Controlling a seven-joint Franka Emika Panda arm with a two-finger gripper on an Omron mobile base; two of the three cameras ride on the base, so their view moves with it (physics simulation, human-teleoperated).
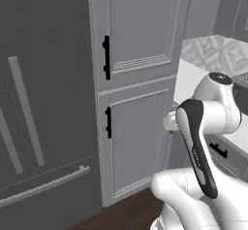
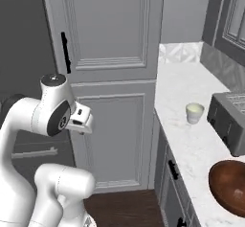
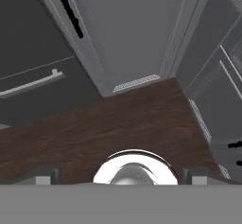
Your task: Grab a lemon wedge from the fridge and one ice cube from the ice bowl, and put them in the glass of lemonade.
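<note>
The fridge (image 1: 43,107) stands closed at the left of the left base view: a tall, smooth, dark grey front with long pale bar handles and a bottom drawer. We cannot see the lemon wedge; we judge it waits behind those doors. On the pale marbled tabletop (image 2: 191,140) sits the glass of lemonade (image 2: 194,113), a small whitish tumbler, upright and well apart from the ice bowl (image 2: 230,185), a round, glossy reddish-brown bowl at the lower right. A dark boxy toaster (image 2: 230,120) stands just right of the glass. Between fridge and tabletop rise paneled grey cabinets (image 1: 138,78) with short black handles. Our arm is folded near its base, hand aimed down at dark wood-grain floor (image 3: 118,124); we cannot tell whether the claw is spread or pressed together. To do this step well, we would face the fridge squarely and reach for a bar handle, not a cabinet handle.
</note>
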